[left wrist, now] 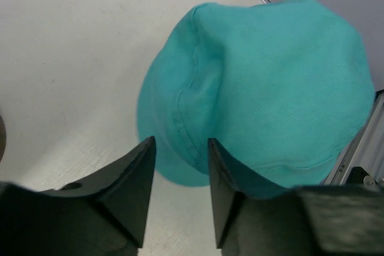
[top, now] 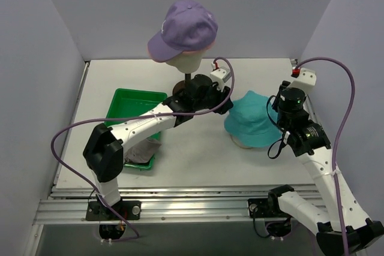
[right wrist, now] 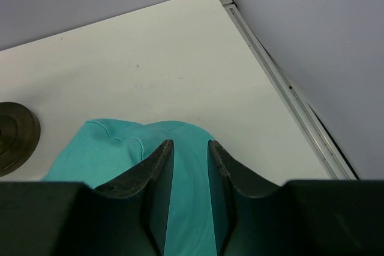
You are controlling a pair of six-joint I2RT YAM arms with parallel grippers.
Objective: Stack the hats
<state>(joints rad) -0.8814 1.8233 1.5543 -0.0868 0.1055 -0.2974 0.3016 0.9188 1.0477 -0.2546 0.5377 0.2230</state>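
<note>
Top view, lavender cap [top: 183,28]: it sits on the cream mannequin head [top: 183,61], at the far middle of the tabletop [top: 198,154].
Top view, teal hat [top: 255,118]: it sits on another cream mannequin head, right of the middle, between the ends of the two arms.
Top view, grey hat [top: 143,151]: it lies in the near end of the green tray [top: 129,101] on the left, partly hidden under the left arm [top: 150,125].
Top view, arms: the left arm reaches across to the left side of the teal hat. The right arm [top: 312,142] stands at the hat's right side.
Left wrist view, left tool [left wrist: 180,154]: released. Its two dark fingers [left wrist: 135,178] stand apart just over the near brim of the teal hat. Bare tabletop shows in the gap, and nothing is caught there.
Right wrist view, right tool [right wrist: 185,160]: a little open, with only a narrow gap. Teal cloth shows through the gap below the fingers, and I see none pinched.
Right wrist view, dark round base [right wrist: 15,136]: it stands on the tabletop at the left edge, near the hat.
</note>
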